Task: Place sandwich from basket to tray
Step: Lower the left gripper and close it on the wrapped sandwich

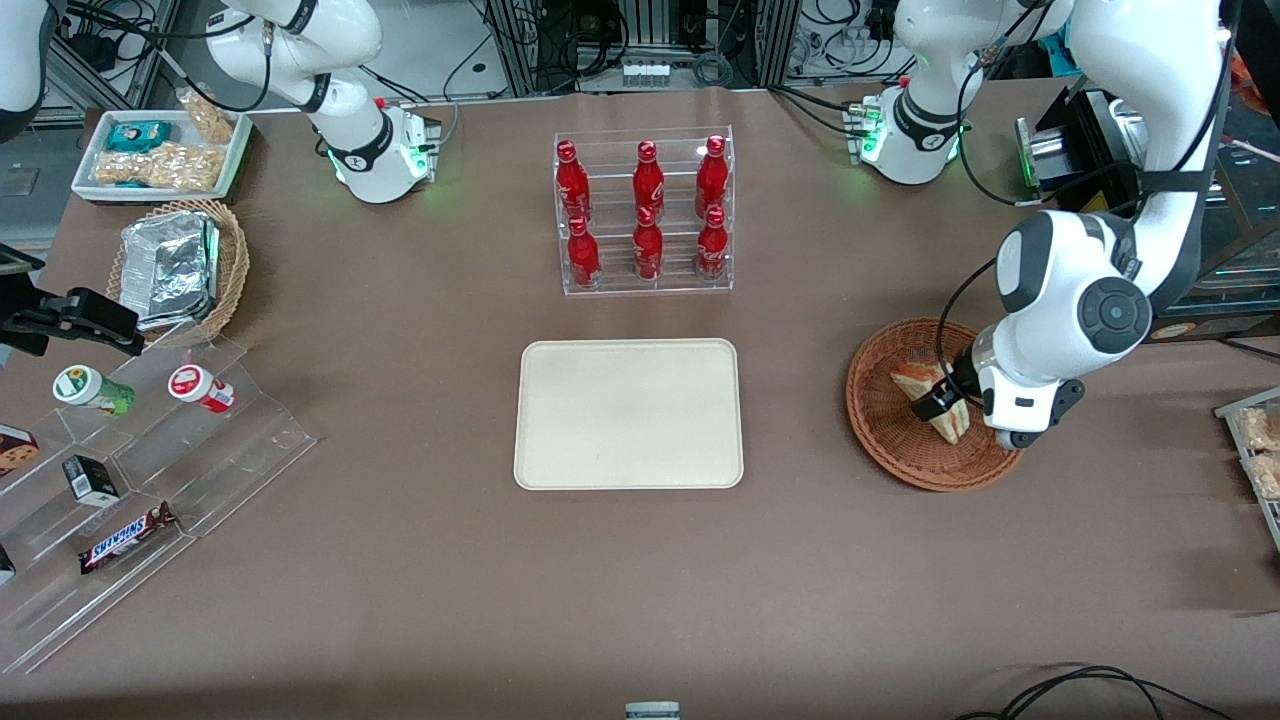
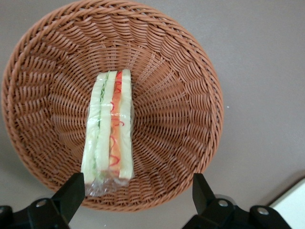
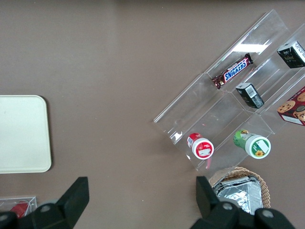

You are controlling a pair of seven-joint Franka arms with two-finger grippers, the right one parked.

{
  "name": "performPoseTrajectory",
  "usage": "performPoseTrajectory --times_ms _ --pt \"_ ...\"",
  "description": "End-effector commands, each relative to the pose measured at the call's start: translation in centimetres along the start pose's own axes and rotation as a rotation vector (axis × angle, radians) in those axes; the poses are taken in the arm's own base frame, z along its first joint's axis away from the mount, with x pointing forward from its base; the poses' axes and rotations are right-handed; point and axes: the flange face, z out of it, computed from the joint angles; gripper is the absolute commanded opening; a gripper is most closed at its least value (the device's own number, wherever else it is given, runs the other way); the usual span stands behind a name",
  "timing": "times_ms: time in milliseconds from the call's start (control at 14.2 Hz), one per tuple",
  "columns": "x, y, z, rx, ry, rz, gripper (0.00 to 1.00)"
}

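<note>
While the gripper hangs spread wide over the basket, it should straddle the sandwich's bread faces squarely.

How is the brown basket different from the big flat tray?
The basket is round, woven and reddish-brown; the tray is rectangular, smooth and cream. The basket holds the sandwich, with the open gripper hovering above it; the tray holds nothing. Both are shallow and sit on the table.

Six red bottles fill a clear rack
</note>
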Motion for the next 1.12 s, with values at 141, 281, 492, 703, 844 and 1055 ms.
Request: performPoseTrajectory --times_ms 141,281,492,703,844,1055 --pt "-0.1 -0.6 3.2 0.004 -0.004 -0.024 1.00" --pt "0.1 -0.7 4.6 0.001 -0.008 -0.028 1.00" --pt "0.6 -1.1 5.9 0.014 -0.028 -0.037 1.00" --pt "1.0 -0.8 4.7 0.000 -0.014 -0.042 1.00" --pt "1.5 -0.5 3.0 -0.002 -0.010 -0.044 1.00" --pt "2.8 -0.3 -0.1 0.036 -0.045 -0.053 1.00"
